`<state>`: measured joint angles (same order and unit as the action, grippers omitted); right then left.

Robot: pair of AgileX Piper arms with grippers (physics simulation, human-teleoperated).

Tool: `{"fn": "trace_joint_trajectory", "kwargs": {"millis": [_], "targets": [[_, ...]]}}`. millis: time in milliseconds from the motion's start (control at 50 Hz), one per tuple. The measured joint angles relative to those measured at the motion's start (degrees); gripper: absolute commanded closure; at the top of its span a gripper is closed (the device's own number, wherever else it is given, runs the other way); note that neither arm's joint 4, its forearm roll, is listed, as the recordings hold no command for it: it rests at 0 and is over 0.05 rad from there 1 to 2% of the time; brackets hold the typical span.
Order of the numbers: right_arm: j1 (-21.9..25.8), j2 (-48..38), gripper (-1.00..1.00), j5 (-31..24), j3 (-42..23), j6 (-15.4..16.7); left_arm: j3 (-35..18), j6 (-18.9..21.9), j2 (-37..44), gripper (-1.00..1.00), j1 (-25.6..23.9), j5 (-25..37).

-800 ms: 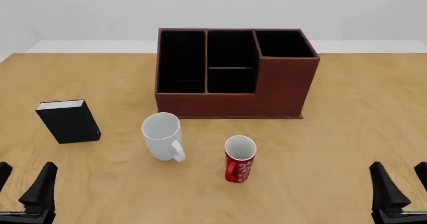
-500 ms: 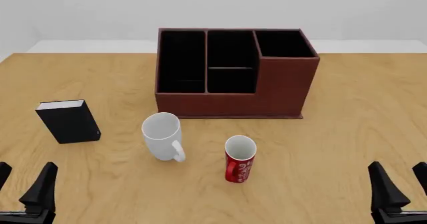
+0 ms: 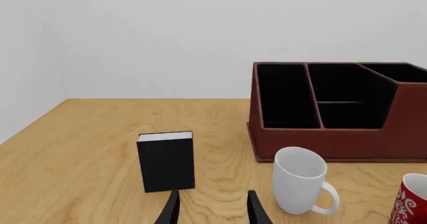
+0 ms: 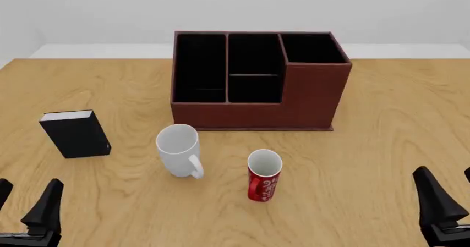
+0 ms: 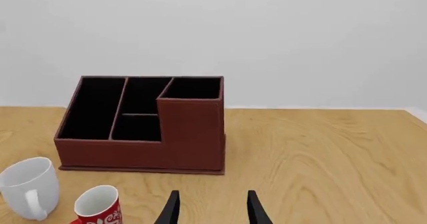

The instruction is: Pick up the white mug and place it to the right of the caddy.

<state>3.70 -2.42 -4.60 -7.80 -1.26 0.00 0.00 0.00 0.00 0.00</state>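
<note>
Both my grippers hung low at the table's near edge, left gripper [image 4: 26,206] and right gripper [image 4: 448,195], fingers spread apart and empty, touching nothing. The white mug [image 4: 178,149] stood upright just in front of the caddy [image 4: 253,82], handle toward me, the red mug [image 4: 263,175] near its right, the black book [image 4: 75,133] well off left.

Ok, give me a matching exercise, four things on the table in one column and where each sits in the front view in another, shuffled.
Things:
1. white mug
2. red mug
3. black book
4. caddy

Places:
A. far left, standing upright
B. farthest back, centre
C. nearest the arms, right of centre
D. by the caddy's front left corner

Pairs: 1-D, 2-C, 3-A, 4-B
</note>
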Motion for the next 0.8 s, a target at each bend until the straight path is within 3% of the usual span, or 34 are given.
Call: {"fn": "trace_joint_trajectory", "kwargs": {"millis": [240,800], "targets": [[2.5,-3.58,-1.0,-2.26,-7.92,2.45,0.0,0.0,0.0,-1.0,0.0,0.0],[11.24,-15.0,-1.0,-7.33,-27.87,13.13,0.0,0.0,0.0,-1.0,0.0,0.0]]}}
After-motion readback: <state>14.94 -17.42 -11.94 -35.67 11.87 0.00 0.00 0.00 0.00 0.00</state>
